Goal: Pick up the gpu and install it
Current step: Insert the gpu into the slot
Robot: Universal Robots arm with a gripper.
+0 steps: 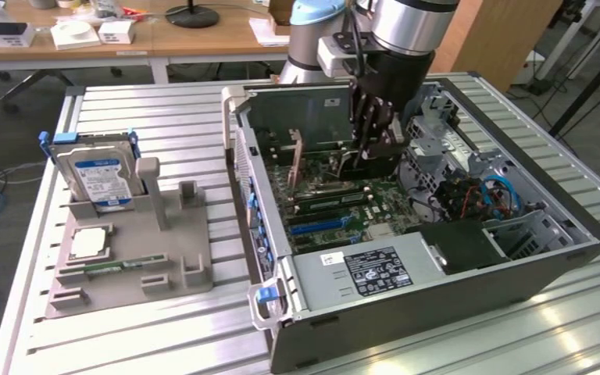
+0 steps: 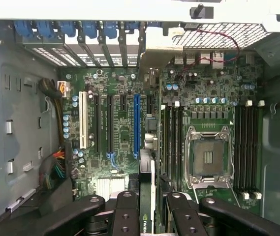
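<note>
Gripper [image 2: 152, 212] clamped narrow on gpu [image 2: 148, 184], card edge-on between the pads, over the motherboard [image 2: 120, 128] slots inside the computer case [image 1: 436, 305]; card likely light, stiff, fragile, so hold the bare top edge, not the chips

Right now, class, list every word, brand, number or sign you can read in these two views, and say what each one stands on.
"NVIDIA", running lengthwise with its end cut off: on the edge of the gpu.
On the hard drive: blue-white label, print too small to read.
On the black sticker inside the computer case: white print, too blurred to read.
On the motherboard: markings too small to read.
</note>
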